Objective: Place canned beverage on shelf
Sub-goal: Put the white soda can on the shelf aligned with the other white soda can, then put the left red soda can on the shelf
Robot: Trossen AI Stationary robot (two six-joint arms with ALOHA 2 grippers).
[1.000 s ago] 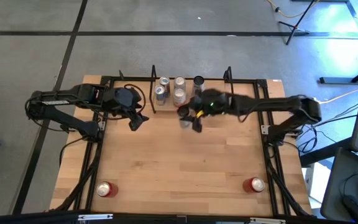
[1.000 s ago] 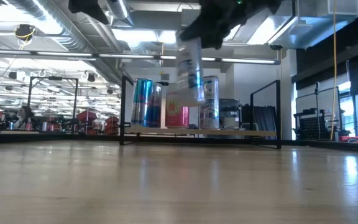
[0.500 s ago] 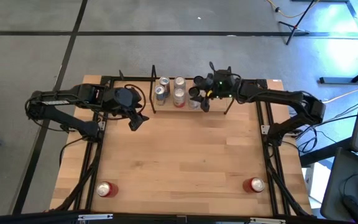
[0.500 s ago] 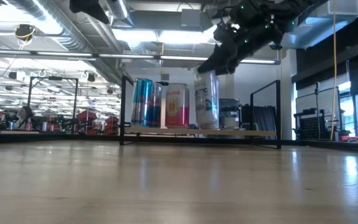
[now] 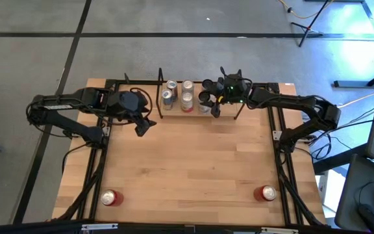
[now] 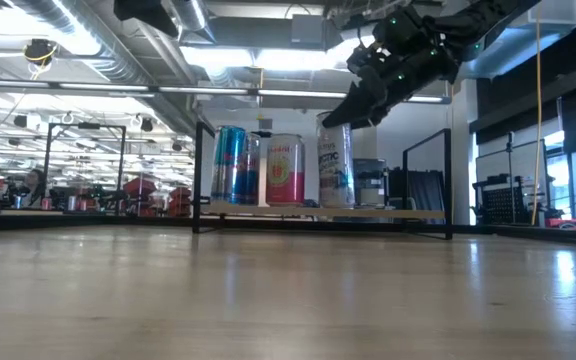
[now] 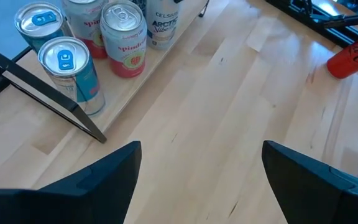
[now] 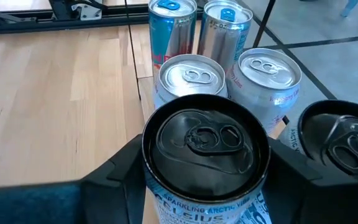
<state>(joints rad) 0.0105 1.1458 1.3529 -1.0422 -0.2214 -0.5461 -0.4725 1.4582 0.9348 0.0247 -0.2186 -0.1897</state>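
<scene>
The shelf, a light-wood board (image 6: pixel 388 212) with black wire end frames (image 5: pixel 160 91), stands at the table's far edge. On it stand two blue cans (image 8: pixel 173 28), two pink-and-white cans (image 8: pixel 267 84) and a black-topped can (image 8: pixel 344 146). My right gripper (image 5: pixel 208 104) is over the shelf's right half, shut on a black-topped white Celsius can (image 8: pixel 205 146), which stands on the board in the low view (image 6: pixel 335 165). My left gripper (image 5: pixel 143 127) hangs open and empty above the table, left of the shelf. My right gripper pinches the Celsius can between its two fingers, one on each side of the upper wall just under the top rim (image 8: pixel 149 186). The fingers (image 6: pixel 360 105) slant down from the table's right side. The can stands upright with its bottom on the shelf board.
Two red cans stand on the table near its front edge, one at the left (image 5: pixel 111 197) and one at the right (image 5: pixel 265 193). Black rails (image 5: pixel 102 156) run along the table's sides. The wood between the shelf and the red cans is bare.
My right gripper has carried the Celsius can from in front of the shelf toward the table's far edge and over the board. The can, tilted and clear of the table a second ago, now stands upright on the shelf beside the pink-and-white cans.
</scene>
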